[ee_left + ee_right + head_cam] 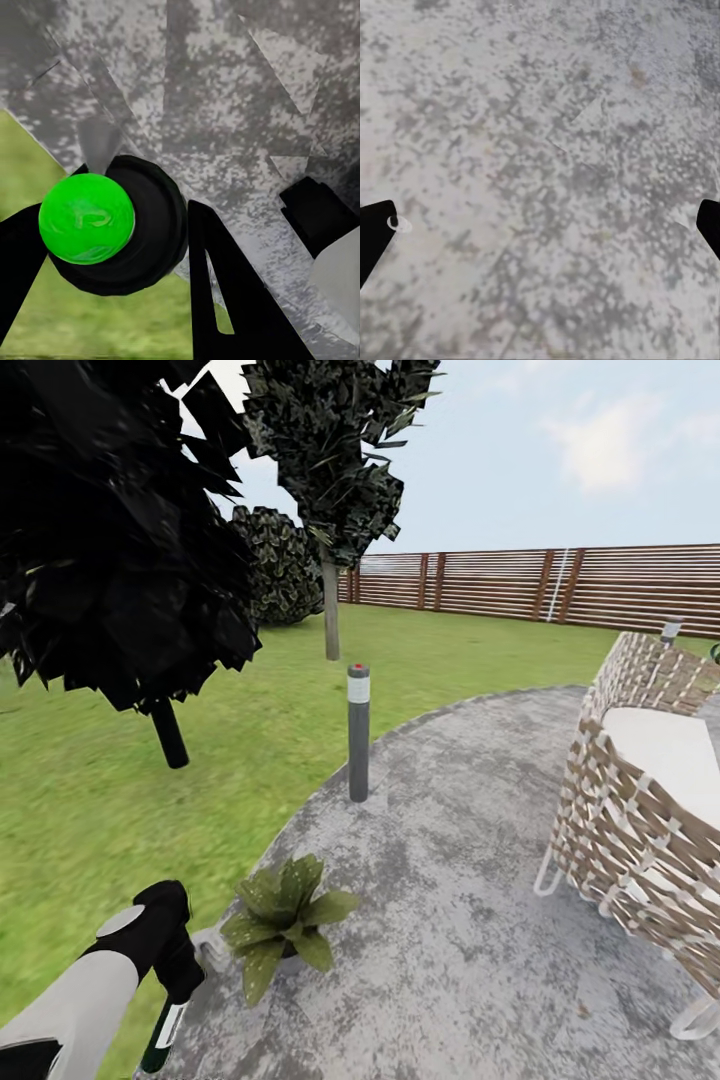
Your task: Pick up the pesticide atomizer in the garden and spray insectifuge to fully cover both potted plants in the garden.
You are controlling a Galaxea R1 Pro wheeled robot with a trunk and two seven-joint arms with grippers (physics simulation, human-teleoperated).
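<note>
Reaching down at the patio's [450, 920] lawn-side edge, the left gripper [127, 247] clamps the pesticide atomizer [112, 225] near a potted plant [283, 922]; the right gripper [540, 225] spreads wide.

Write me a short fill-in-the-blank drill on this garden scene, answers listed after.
1. The potted plant stands on the edge of the grey paved ____.
2. The left end effector grips an atomizer with a bright ____ top.
3. The bollard light is topped by a ____ dot.
4. Beyond the lawn runs a slatted wooden ____.

Answers: patio; green; red; fence
</note>
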